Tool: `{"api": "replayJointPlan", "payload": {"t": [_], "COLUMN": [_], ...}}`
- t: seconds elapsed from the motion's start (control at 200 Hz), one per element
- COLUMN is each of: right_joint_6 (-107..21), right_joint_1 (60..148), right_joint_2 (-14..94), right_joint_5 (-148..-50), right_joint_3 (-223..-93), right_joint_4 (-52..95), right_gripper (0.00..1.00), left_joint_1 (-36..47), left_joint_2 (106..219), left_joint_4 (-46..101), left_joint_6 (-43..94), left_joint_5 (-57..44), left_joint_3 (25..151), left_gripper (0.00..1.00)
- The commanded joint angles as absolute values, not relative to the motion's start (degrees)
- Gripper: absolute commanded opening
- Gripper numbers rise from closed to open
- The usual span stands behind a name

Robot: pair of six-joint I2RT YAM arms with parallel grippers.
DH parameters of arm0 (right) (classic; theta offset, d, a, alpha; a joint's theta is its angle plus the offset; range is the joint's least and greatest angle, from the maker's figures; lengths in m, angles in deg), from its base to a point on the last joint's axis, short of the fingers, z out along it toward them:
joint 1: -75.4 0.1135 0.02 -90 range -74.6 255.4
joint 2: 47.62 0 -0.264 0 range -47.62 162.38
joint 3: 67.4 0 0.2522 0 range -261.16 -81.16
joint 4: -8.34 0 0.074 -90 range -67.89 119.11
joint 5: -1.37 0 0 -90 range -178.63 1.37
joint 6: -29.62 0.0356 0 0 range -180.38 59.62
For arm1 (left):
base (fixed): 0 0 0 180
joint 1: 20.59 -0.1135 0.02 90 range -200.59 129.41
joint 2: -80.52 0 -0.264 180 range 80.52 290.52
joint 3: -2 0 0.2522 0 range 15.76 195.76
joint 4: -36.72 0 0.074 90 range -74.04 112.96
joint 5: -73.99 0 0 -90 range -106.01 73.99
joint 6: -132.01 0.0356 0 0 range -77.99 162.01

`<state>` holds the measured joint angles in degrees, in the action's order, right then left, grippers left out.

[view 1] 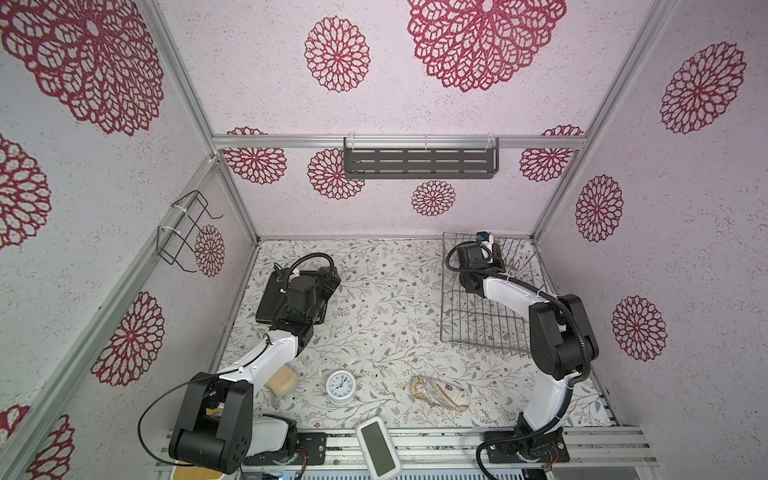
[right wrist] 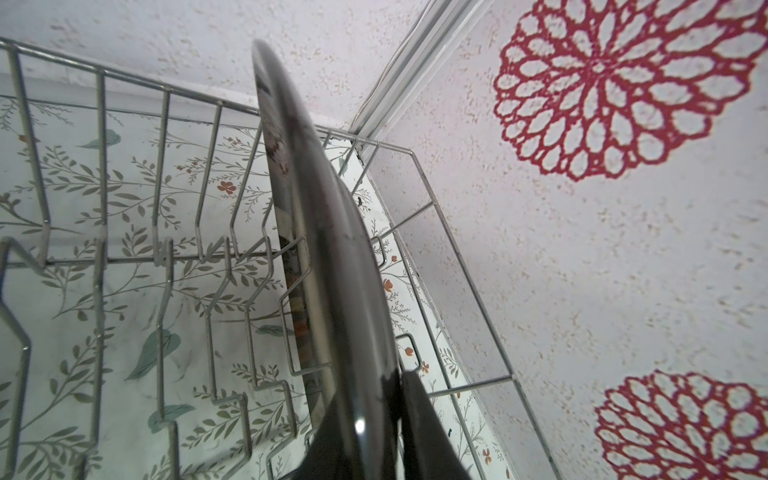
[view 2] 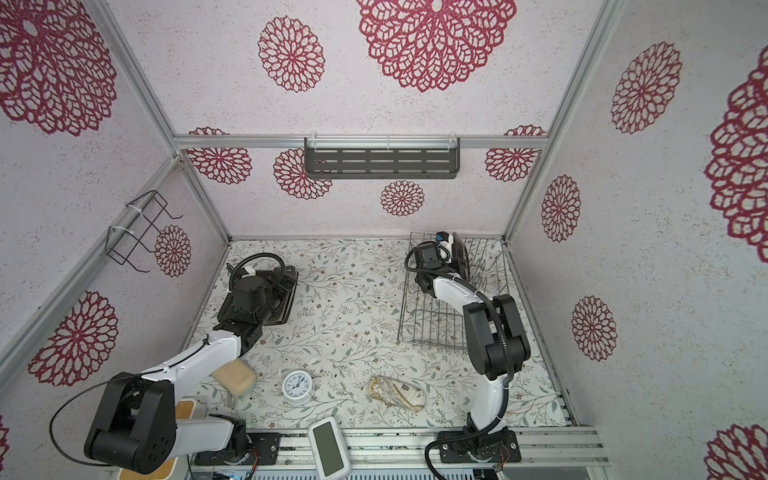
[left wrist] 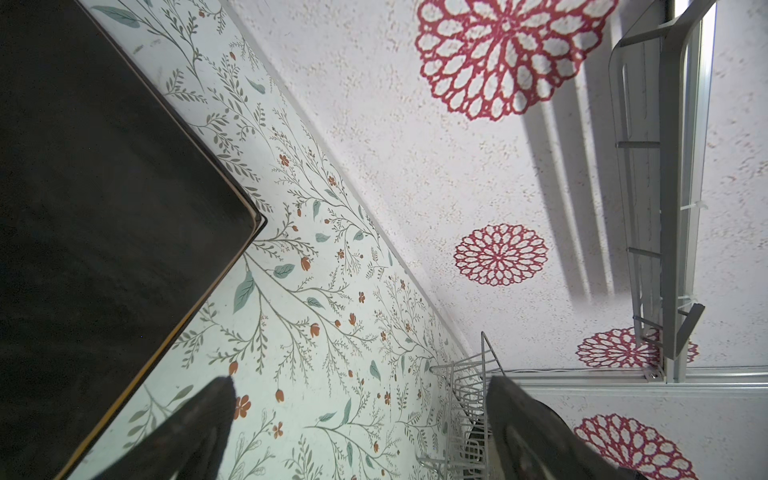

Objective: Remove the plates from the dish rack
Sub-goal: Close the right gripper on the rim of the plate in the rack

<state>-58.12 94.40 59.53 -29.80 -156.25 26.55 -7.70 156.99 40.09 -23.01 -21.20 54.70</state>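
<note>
The silver wire dish rack (view 1: 478,328) (view 2: 428,328) sits at the back right of the table. A dark glossy plate (right wrist: 316,216) (view 2: 460,254) stands upright between its tines. My right gripper (right wrist: 388,419) (view 1: 496,255) reaches into the rack and is closing on that plate's rim; one finger (right wrist: 424,424) is at its back, the other is on the plate's other side. At the left, dark brown square plates (view 1: 270,301) (left wrist: 104,208) lie flat on the table. My left gripper (left wrist: 361,419) hovers beside and above them, open and holding nothing.
A small white clock (view 1: 340,386), a cream block (view 1: 284,380) and a crumpled clear bag (view 1: 440,392) lie near the front. A white screen device (view 1: 378,446) rests on the front rail. A grey slotted shelf (view 1: 419,162) and a black wire holder (view 1: 183,232) hang on the walls.
</note>
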Motion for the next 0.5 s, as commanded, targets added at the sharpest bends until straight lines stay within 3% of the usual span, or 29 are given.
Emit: {"api": "replayJointPlan", "payload": {"t": [0.0, 0.495], "right_joint_6": [-58.7, -59.8], "right_joint_1": [94.1, 94.4], "right_joint_2": [58.1, 57.9], "right_joint_5": [-28.1, -27.8], "right_joint_3": [-156.4, -156.7], "right_joint_4": [25.3, 25.0], "right_gripper": [0.19, 0.09], "left_joint_1": [-7.1, -7.1], "left_joint_2": [156.7, 156.6], "left_joint_4": [40.4, 40.1], "left_joint_6": [-23.0, -23.2], "left_joint_5": [-21.0, -20.8], "left_joint_3": [55.8, 55.7], "left_gripper": [0.99, 0.99]}}
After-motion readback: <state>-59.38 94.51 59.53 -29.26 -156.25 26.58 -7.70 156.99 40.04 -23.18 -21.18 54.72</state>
